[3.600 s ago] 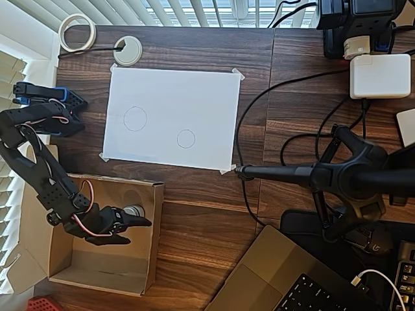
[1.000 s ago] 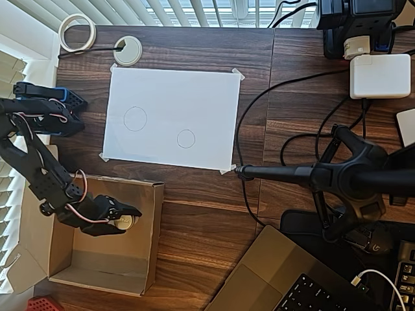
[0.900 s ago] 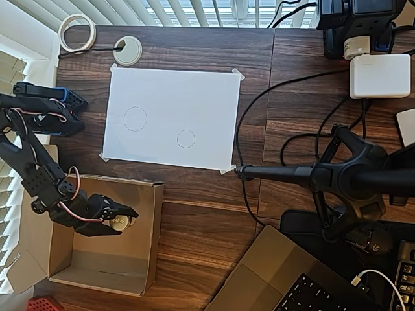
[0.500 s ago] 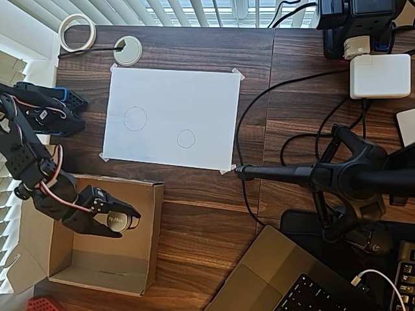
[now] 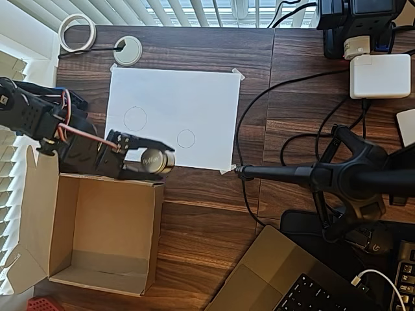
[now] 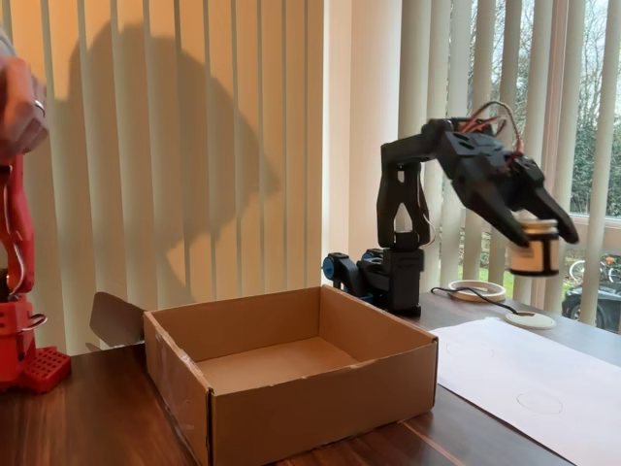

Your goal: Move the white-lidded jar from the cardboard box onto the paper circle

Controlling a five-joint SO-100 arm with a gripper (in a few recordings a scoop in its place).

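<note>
— Overhead view, far left: what is sitting there?

— A black SO-100 arm (image 5: 39,120) is reaching rightward from the table's left edge, red and white wires looping over its joints. Below it, the cardboard box (image 5: 45,214) is lying open with its flaps spread and its brown floor bare.

— And moving right?

— The gripper (image 5: 148,157) is gripping the white-lidded jar (image 5: 156,159), one finger on each side of it, the jar held upright so its lid is facing up. It is hanging over the lower left edge of the white paper sheet (image 5: 194,97), just above the box's top wall in the picture. The paper circle (image 5: 186,138) is lying a little to the right of the jar, with nothing on it. The larger pencil circle (image 5: 135,118) is showing up and to the left.

— Further right?

— A black camera stand (image 5: 337,175) is stretching across the dark wooden table (image 5: 214,214), with a white power adapter (image 5: 380,76) above it.

— Does the fixed view agree?

— Yes. From the side, the box (image 6: 291,379) is sitting in front at the left, nothing in it. At the right, the arm (image 6: 427,184) is arching high, and the gripper (image 6: 534,238) is clamping the jar (image 6: 533,250) well above the sheet (image 6: 524,379), clear of the table. A faint small circle (image 6: 539,402) is showing on the paper below.
</note>
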